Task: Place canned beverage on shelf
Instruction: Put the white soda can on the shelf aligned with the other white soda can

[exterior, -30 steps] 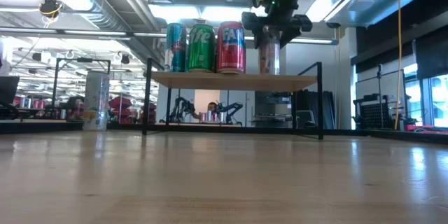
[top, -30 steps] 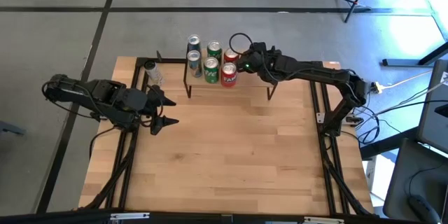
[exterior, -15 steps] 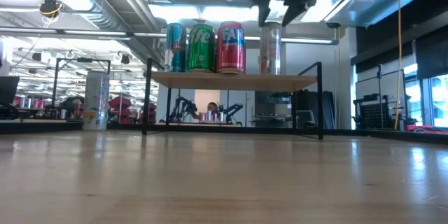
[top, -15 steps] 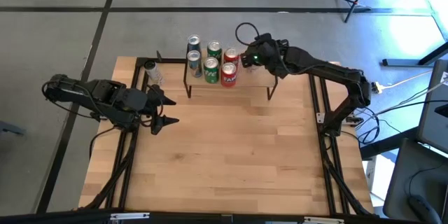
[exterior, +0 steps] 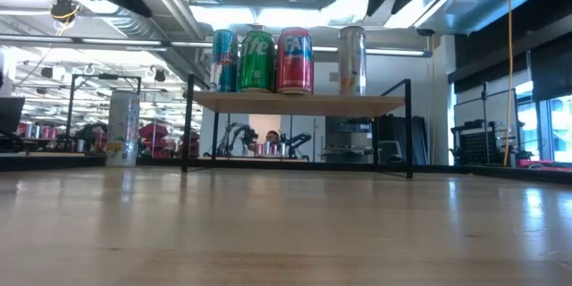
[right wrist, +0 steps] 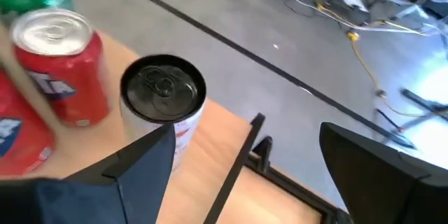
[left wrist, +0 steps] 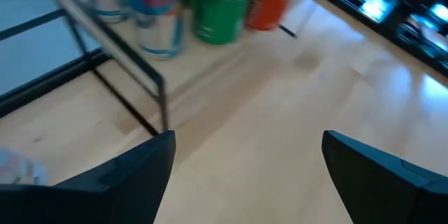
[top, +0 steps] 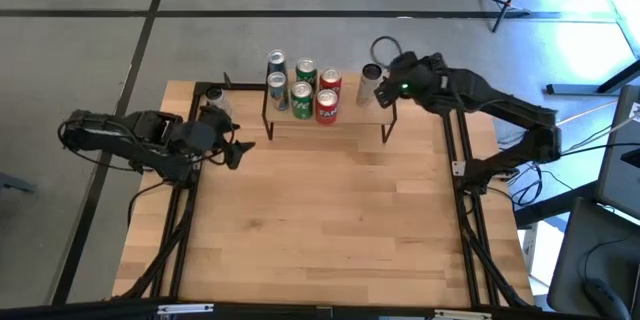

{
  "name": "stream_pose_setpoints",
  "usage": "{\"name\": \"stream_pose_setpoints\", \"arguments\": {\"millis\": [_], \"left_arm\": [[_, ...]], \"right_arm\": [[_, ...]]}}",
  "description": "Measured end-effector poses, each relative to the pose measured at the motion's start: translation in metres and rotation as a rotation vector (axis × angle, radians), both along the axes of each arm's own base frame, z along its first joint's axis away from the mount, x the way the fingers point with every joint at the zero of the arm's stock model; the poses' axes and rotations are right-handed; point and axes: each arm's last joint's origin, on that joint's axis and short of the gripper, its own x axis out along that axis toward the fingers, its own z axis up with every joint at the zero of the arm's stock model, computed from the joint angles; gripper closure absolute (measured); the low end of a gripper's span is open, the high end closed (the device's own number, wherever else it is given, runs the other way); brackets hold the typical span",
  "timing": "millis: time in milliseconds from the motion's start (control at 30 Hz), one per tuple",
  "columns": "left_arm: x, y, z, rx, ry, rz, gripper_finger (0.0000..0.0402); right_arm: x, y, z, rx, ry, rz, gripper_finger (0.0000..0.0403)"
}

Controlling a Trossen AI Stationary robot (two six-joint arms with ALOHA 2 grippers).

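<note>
The shelf [top: 345,120] stands at the table's far side with several blue, green and red cans on its left half. A pale can with a dark top [top: 370,82] stands upright by its base on the shelf's right half, also in the low view [exterior: 351,60] and the right wrist view [right wrist: 162,91]. My right gripper [top: 388,75] is open, just right of that can and above it, touching nothing. My left gripper [top: 238,150] is open and empty over the table, left of the shelf's near left leg. Its fingers show wide apart in the left wrist view [left wrist: 245,175].
A white can [exterior: 122,128] stands on the table left of the shelf, near the far left corner [top: 214,108]. The shelf's thin black legs [left wrist: 159,101] stand close to my left gripper. Bare wooden tabletop [top: 330,220] spreads from the shelf to the near edge.
My right gripper has come off the top of the pale can, risen and drawn back toward the table's right edge; the can stays upright on the shelf. My left gripper has turned toward the shelf and shifted a little toward the far edge.
</note>
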Motion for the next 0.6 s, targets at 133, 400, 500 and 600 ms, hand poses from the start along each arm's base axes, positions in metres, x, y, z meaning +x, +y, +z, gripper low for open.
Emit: {"name": "stream_pose_setpoints", "arguments": {"millis": [133, 400, 500, 600], "left_arm": [[-0.002, 0.012, -0.001, -0.015, -0.010, 0.132, 0.0052], [-0.010, 0.036, -0.007, -0.023, 0.047, 0.369, 0.0052], [-0.017, 0.041, -0.012, -0.050, 0.112, 0.449, 0.0052], [-0.028, 0.044, -0.019, -0.099, 0.188, 0.566, 0.0052]], "right_arm": [[-0.012, 0.001, 0.006, 0.011, 0.021, 0.064, 0.0065], [-0.032, 0.003, 0.018, 0.043, 0.066, 0.260, 0.0066], [-0.032, -0.002, 0.007, 0.086, 0.095, 0.353, 0.0066], [-0.034, -0.010, -0.012, 0.110, 0.138, 0.388, 0.0066]]}}
